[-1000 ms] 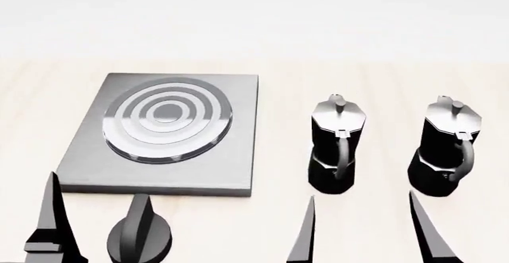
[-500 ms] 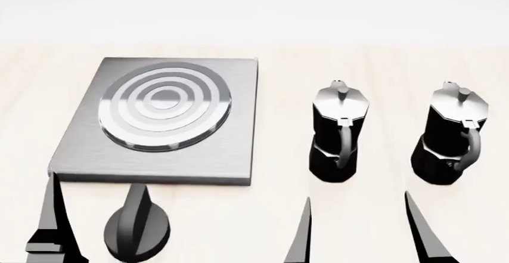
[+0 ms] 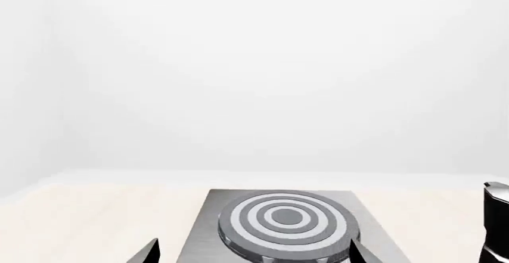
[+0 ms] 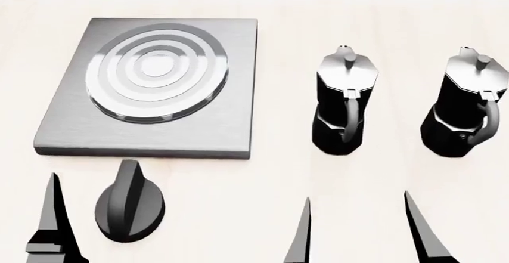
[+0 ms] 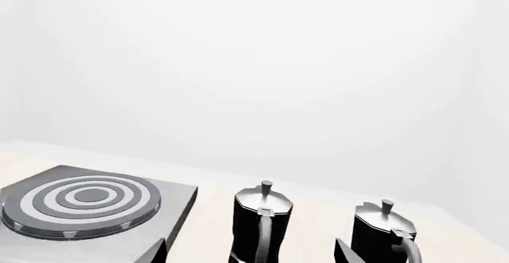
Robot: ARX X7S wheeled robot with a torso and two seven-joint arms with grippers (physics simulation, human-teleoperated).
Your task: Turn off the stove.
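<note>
Two pincers, left (image 4: 89, 221) and right (image 4: 358, 227), hang spread and empty over the desk (image 4: 270, 173). Knob (image 4: 130, 206) sits just before the stove (image 4: 151, 84), nearest the left pincer, which should straddle its ridge squarely before twisting.

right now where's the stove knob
In the head view the knob sits on the table at lower left, just in front of the stove plate, apart from it, and well left of both moka pots.

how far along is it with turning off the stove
Nothing looks done yet. The knob sits untouched in front of the stove. In hand: the left gripper is nearest it, jaws open, the knob to the right of the finger in view, not visibly gripping. Left: move over it, close on it and turn. The right gripper is open and idle.
</note>
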